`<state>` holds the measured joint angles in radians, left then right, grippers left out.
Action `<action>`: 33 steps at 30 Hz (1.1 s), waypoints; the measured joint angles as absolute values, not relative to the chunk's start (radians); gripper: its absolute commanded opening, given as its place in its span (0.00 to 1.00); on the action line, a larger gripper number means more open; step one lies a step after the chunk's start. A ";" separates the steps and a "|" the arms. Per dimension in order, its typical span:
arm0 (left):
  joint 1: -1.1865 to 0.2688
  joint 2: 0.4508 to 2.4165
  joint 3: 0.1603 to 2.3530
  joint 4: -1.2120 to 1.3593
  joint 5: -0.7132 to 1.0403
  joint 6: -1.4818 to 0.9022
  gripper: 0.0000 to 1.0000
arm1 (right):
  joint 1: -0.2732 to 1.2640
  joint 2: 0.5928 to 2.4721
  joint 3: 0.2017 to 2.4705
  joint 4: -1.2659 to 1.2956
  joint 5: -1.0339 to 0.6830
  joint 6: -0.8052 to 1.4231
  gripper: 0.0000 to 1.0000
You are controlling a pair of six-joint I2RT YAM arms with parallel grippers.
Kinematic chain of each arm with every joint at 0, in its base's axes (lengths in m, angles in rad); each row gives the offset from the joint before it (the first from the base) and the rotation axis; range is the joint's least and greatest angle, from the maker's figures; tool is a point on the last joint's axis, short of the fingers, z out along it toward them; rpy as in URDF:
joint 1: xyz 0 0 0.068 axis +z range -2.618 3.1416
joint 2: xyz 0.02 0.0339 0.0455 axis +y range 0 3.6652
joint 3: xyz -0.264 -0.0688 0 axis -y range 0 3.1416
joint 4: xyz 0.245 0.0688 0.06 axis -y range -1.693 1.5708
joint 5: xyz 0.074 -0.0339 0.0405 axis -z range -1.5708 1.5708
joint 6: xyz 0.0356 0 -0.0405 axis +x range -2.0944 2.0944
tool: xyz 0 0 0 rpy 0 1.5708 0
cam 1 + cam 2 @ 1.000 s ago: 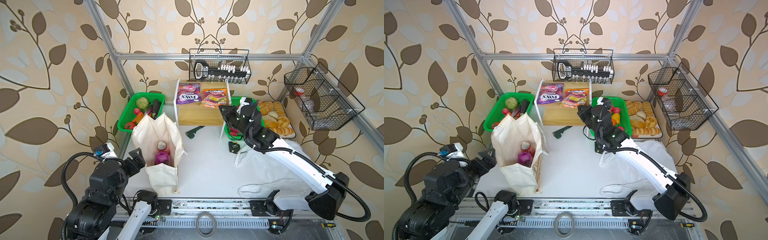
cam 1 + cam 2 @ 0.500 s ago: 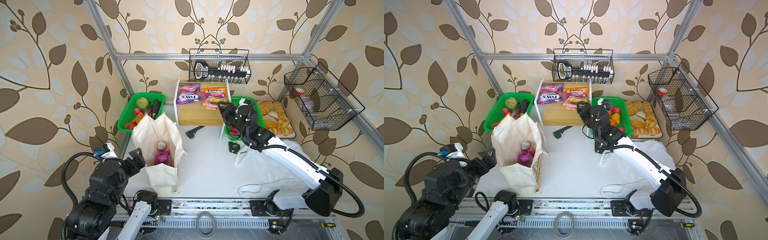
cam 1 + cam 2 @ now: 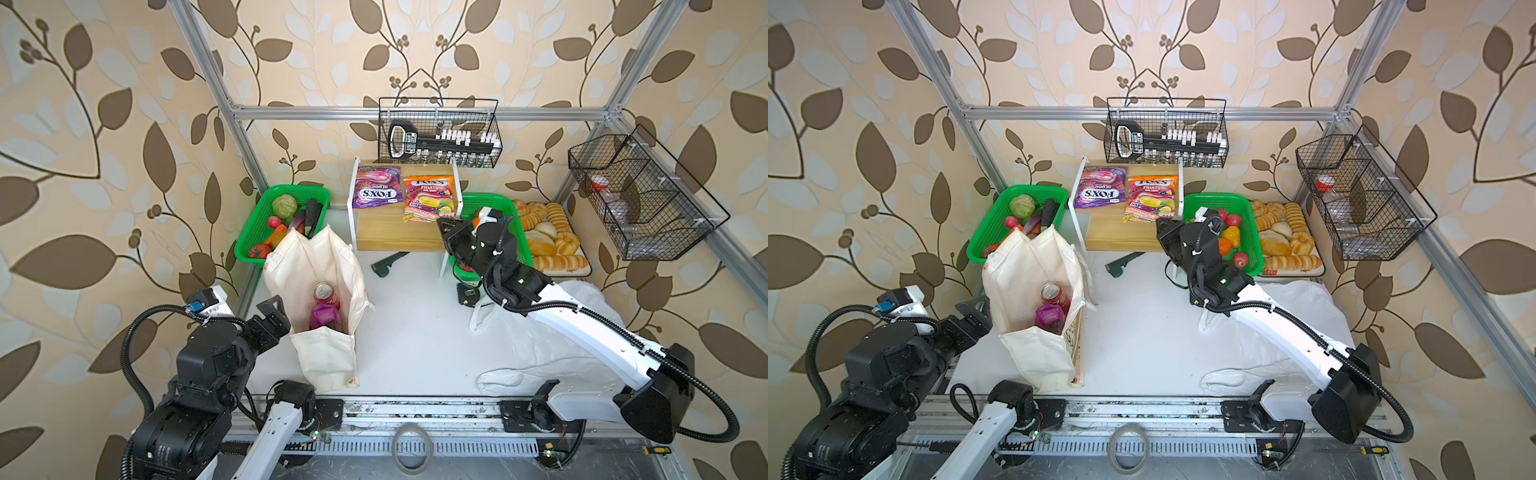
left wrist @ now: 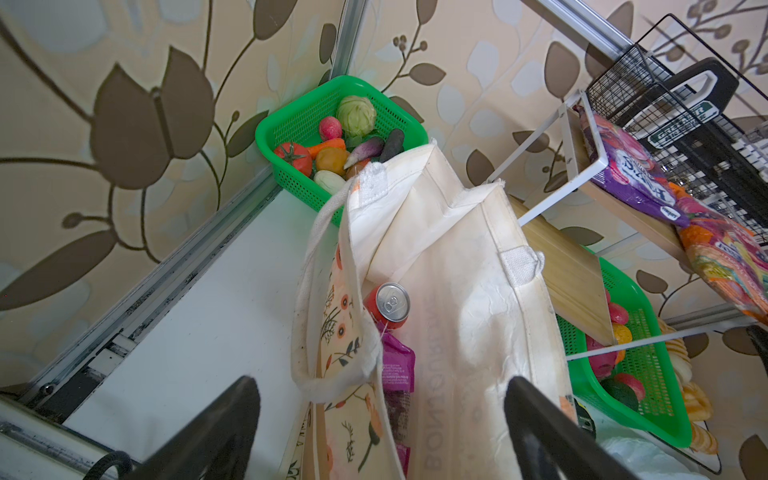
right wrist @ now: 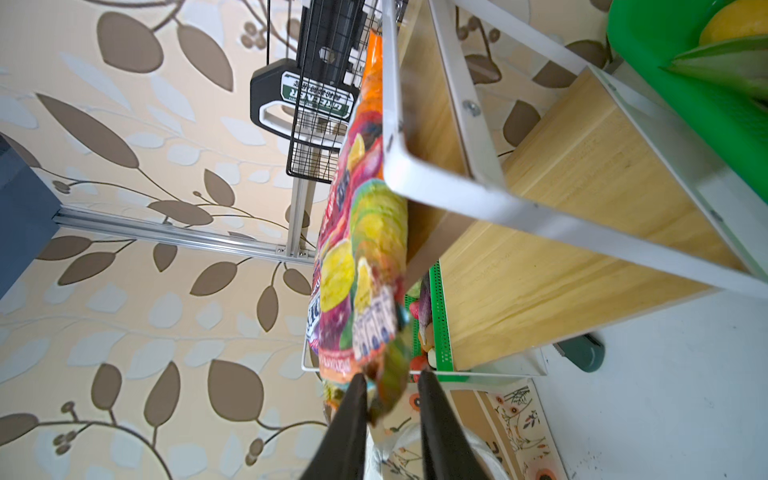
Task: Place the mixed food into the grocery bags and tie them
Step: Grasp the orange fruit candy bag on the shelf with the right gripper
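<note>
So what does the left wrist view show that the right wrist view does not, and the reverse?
Only the left wrist view: the soda can inside the cloth bag, and the open left hand. Only the right wrist view: the right hand, its fingers either side of a corner of the orange sweets packet. Both: that packet, the wooden shelf and the cloth bag.

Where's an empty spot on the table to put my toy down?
The biggest bare patch is the white tabletop between the cream canvas tote and the white plastic bag, in front of the wooden shelf. Its front half is bare too. The left green mesh basket and right green mesh basket are crowded.
</note>
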<state>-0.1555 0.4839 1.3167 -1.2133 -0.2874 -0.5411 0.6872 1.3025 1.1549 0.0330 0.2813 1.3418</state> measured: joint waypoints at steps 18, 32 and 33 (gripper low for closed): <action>-0.155 0.479 1.317 -1.214 -0.288 -0.542 0.94 | 0.652 1.360 1.172 0.109 0.280 1.347 0.57; -0.155 0.470 1.319 -1.231 -0.289 -0.542 0.95 | 0.624 1.433 1.234 0.128 0.265 1.412 0.11; -0.155 0.470 1.319 -1.231 -0.289 -0.542 0.95 | 0.624 1.428 1.232 0.131 0.264 1.411 0.08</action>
